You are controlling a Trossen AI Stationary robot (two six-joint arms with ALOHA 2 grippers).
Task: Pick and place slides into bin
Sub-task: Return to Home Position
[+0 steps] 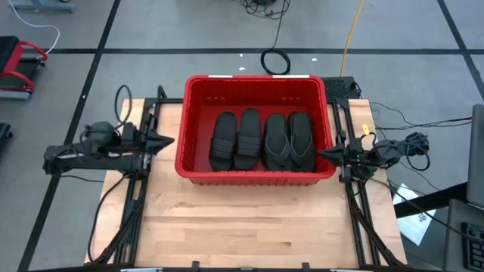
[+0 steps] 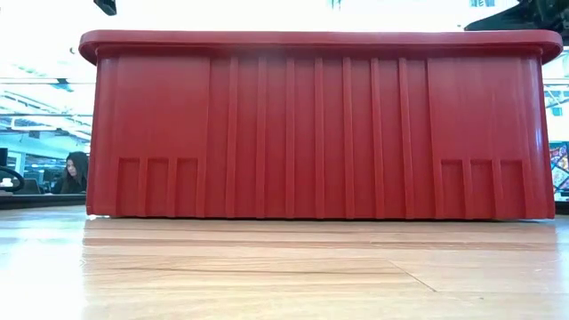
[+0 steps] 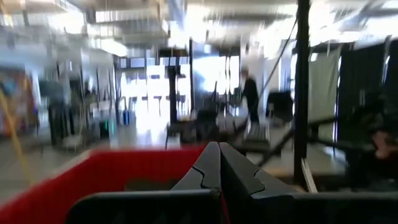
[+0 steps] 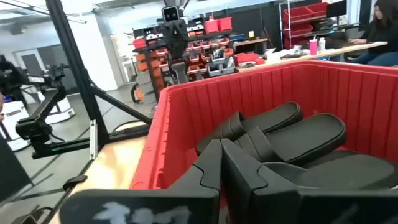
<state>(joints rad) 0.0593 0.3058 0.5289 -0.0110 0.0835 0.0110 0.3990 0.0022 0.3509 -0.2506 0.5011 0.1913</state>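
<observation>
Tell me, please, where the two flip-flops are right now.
In the high view, the flip-flops lie side by side in the right half of the red bin, beside two band-strap slides and nearest the right gripper.

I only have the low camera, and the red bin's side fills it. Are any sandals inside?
Observer: Yes. From above, four black sandals lie side by side in the bin.
Operator: Any out on the table?
Observer: None in view; the table carries only the bin.
Operator: And the grippers?
Observer: The left gripper sits outside the bin's left wall, the right gripper with its fingertips over its right rim, both shut and empty.
</observation>
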